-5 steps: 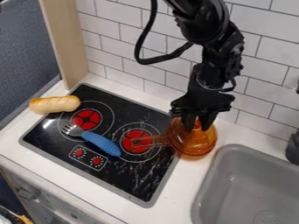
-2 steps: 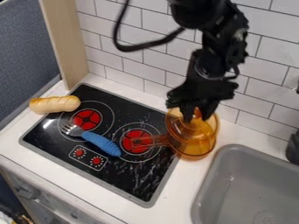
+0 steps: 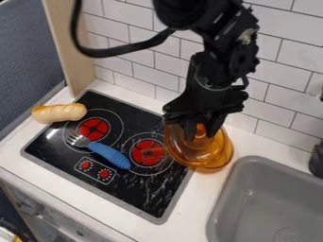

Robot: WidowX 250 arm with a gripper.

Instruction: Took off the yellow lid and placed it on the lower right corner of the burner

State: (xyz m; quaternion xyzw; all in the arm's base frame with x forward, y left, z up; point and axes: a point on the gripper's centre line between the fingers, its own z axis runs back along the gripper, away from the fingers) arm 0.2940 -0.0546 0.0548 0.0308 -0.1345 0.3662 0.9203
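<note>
Blue-grey fabric (image 3: 28, 47) covers the leftmost panel, beside a pale wooden post (image 3: 72, 47). A bread roll (image 3: 60, 113) overlaps the cooktop's (image 3: 129, 113) edge; a blue-handled fork (image 3: 110, 153) lies on its black surface (pale streaks and all). Before white wall tiles (image 3: 145, 78), the gripper (image 3: 200, 134) grips the amber lid (image 3: 181, 152), held over the pot's (image 3: 223, 159) left side. Grey sink (image 3: 252, 162) at right.

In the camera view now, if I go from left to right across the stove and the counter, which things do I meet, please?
Bread roll → blue-handled fork → right red burner → amber lid and pot, overlapping, taken together → gray sink.
</note>
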